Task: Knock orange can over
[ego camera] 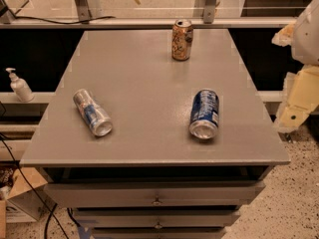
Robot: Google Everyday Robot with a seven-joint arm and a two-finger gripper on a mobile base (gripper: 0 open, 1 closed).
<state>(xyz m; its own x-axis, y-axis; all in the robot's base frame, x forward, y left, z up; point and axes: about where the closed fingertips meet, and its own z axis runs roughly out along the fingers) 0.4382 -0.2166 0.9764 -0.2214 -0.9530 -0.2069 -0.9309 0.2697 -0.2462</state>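
Observation:
The orange can (pixel 182 40) stands upright near the far edge of the grey table top (pixel 144 78), a little right of centre. It has an orange-gold mottled body and a silver top rim. My arm and gripper (pixel 295 103) hang at the right edge of the view, beside the table's right side. The gripper is well to the right of the orange can, nearer the front, and touches nothing.
A dark blue can (pixel 204 113) lies on its side at the right front of the table. A silver can with a blue label (pixel 92 112) lies on its side at the left front. A white pump bottle (pixel 20 86) stands on a ledge at left. Drawers sit below the top.

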